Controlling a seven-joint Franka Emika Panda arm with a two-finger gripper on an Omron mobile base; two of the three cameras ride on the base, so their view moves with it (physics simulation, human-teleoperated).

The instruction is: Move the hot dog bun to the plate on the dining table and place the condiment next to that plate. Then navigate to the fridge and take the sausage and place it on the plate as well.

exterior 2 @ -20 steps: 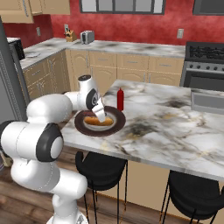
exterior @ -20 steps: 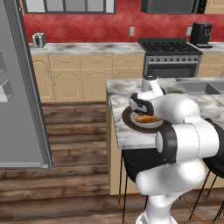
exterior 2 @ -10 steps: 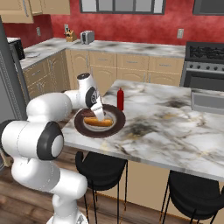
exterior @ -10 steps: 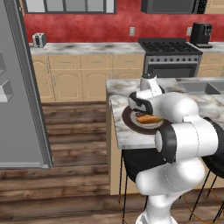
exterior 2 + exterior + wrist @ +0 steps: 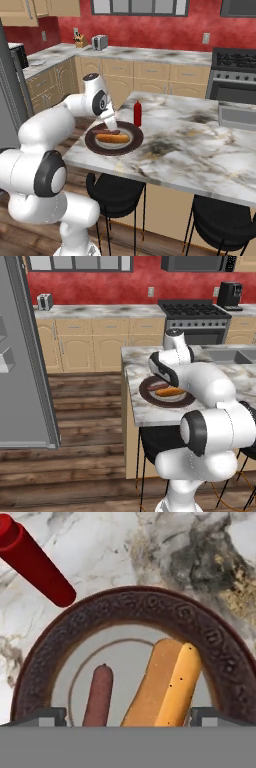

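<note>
The gripper (image 5: 128, 714) hangs just above the plate (image 5: 210, 637) with its fingertips (image 5: 47, 714) spread wide apart and nothing between them. Below it, in the hand view, the sausage (image 5: 99, 694) lies on the plate's pale centre, beside the hot dog bun (image 5: 167, 684), the two close together but seemingly not touching. The condiment (image 5: 137, 113) stands upright on the desk (image 5: 200, 145) just beside the plate's far rim. In the right base view the plate sits near the desk's left corner, with bun and sausage lying across its middle.

Judged from how things lie, the last step, putting the sausage on the plate, looks complete: bun and sausage are on the plate and the bottle is next to it. What remains is only to clear the arm. The next move calls for a straight lift away from the plate, keeping the open fingers off the bun and sausage and well clear of the bottle, which could topple if brushed.
</note>
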